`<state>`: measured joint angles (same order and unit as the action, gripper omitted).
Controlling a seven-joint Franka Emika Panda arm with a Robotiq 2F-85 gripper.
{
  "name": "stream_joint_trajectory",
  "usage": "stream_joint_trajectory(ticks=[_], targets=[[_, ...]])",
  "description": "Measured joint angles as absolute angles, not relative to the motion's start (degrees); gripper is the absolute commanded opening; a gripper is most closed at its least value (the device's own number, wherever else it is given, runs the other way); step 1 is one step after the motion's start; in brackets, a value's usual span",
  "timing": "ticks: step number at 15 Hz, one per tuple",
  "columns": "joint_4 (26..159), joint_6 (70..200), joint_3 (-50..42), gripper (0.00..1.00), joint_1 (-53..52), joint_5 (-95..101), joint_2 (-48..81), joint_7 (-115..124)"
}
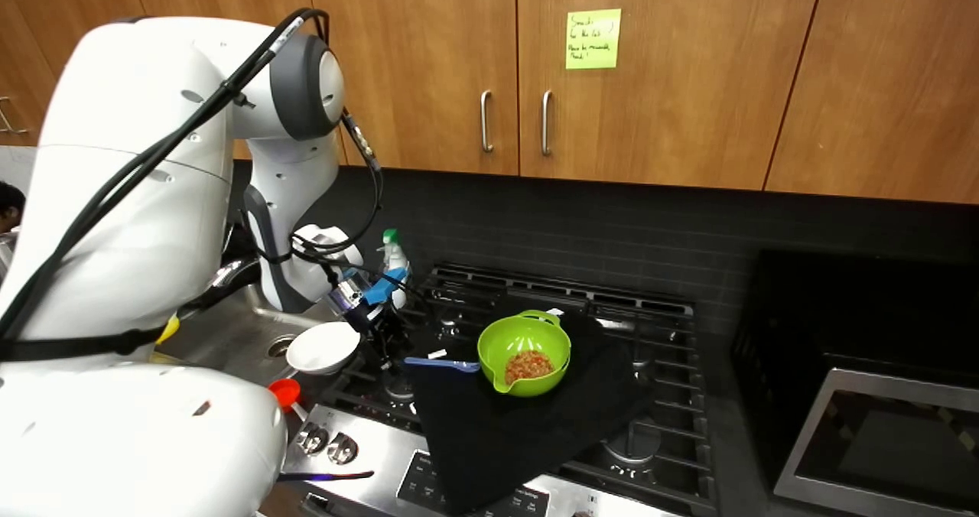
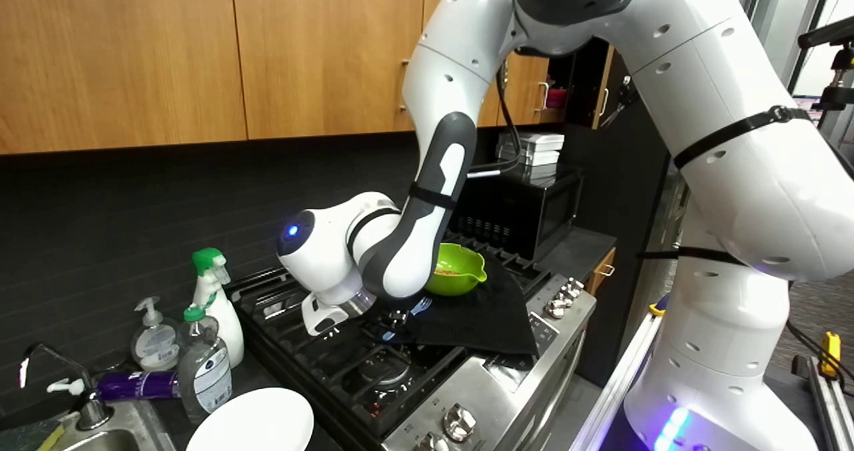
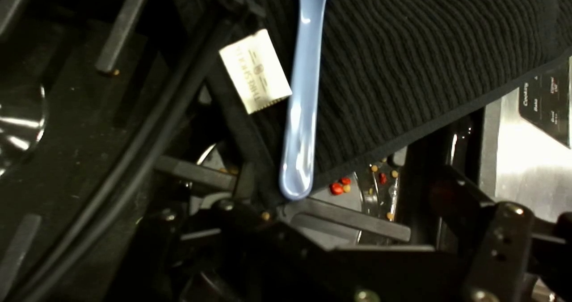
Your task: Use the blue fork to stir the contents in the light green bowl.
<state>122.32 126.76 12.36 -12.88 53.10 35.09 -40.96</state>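
I have the end effector [image 3: 368,210] low over the stove [image 1: 376,434], and in my dark wrist view its fingers stand wide of each other. Ahead of them the blue fork [image 3: 306,83] lies loose on the black cloth [image 3: 424,69], the end of its handle poking just past the corner, with a white tag [image 3: 255,72] right beside it. In an exterior view I see the tines point at the light green bowl [image 1: 501,337] and lie just next to it, though I cannot tell if they touch. The bowl sits upright on the cloth, and the contents [image 1: 528,366] make a reddish-brown, lumpy heap at its bottom. A few red and yellow bits [image 3: 337,188] are on the stove near the handle. Beside the stove, a spray bottle [image 2: 227,324] stands on the counter [image 2: 260,369]
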Motion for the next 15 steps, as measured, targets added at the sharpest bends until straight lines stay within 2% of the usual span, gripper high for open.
stream_joint_trajectory(ticks=[4, 5, 7, 13, 15], targets=[[122.3, 126.7, 12.4, 0.98, -12.7, 53.1, 35.1, -41.0], [122.3, 126.7, 12.4, 0.74, -12.6, 53.1, 35.1, -41.0], [122.3, 126.7, 12.3, 0.70, -12.3, 53.1, 35.1, -41.0], [122.4, 126.8, 12.3, 0.23, -11.4, 53.1, 35.1, -41.0], [122.4, 126.9, 12.3, 0.26, -11.1, 53.1, 35.1, -41.0]])
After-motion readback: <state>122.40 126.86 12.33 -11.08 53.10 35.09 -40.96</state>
